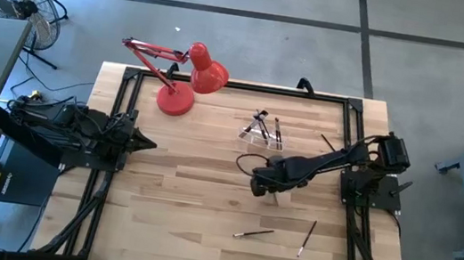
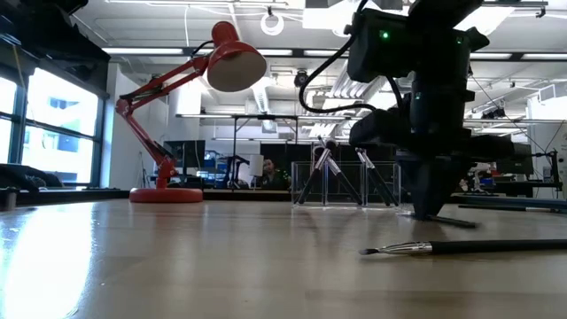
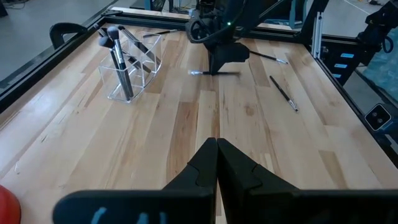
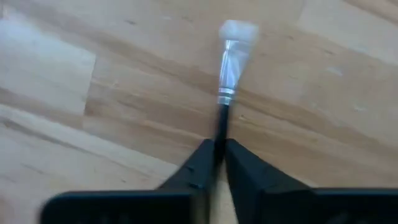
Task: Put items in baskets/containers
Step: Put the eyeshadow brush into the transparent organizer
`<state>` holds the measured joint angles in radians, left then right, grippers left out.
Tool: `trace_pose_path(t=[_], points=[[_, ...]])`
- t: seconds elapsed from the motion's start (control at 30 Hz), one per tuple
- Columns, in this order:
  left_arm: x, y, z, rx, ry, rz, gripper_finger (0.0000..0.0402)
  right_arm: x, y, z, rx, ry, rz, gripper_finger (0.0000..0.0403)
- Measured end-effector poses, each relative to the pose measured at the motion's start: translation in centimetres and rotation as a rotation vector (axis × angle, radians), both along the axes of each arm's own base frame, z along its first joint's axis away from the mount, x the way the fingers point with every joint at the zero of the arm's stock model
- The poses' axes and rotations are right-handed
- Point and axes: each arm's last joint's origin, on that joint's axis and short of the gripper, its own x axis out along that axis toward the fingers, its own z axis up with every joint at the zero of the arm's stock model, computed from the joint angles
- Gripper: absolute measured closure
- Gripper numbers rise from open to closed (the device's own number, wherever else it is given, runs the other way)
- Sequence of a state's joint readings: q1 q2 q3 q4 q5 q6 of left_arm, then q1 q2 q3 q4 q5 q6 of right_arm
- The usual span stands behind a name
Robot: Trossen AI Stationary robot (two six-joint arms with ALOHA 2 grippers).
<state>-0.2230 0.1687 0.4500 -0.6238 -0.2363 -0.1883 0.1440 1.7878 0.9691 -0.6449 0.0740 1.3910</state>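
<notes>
A clear plastic holder point(image 1: 260, 132) stands on the table right of the red lamp, with several brushes upright or leaning in it point(image 3: 121, 59). My right gripper point(image 1: 262, 184) points down at mid-table, shut on a dark-handled brush point(image 4: 229, 68) with a silver ferrule and a pale tip. Two more brushes point(image 1: 254, 234) point(image 1: 307, 237) lie flat toward the near edge, and another point(image 1: 327, 143) lies by the right arm. My left gripper point(image 3: 216, 152) waits shut at the table's left side, above the wood. My right gripper pinches the brush's dark handle point(image 4: 220, 134) between its two fingers, just behind the silver ferrule. The fingers come from above, pointing down, one on each side of the handle. The brush lies about level along the tabletop point(image 3: 211, 73); I cannot tell whether it rests on it.
The red desk lamp point(image 1: 186, 79) stands at the far left, its base on the wood and its shade over the table. A black frame rail point(image 1: 238, 84) borders the tabletop. Bare wood lies between the two arms and in front of the left gripper.
</notes>
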Motion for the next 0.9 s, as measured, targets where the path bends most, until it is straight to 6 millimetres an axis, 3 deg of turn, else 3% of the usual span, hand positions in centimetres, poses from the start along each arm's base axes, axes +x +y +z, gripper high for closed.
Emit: trace_pose_path(t=[0.07,0.27,0.9], points=[[0.00,0.00,0.00,0.000,0.000,0.000,0.0401,0.00,0.03,0.01,0.004,0.005,0.076,0.0392],[0.00,0.00,0.00,0.000,0.000,0.000,0.0401,0.14,0.41,0.04,-0.027,-0.004,0.341,0.0384],[0.01,-0.05,0.02,-0.043,-0.002,-0.002,0.0401,0.19,0.47,0.04,-0.020,-0.011,0.333,0.0399]])
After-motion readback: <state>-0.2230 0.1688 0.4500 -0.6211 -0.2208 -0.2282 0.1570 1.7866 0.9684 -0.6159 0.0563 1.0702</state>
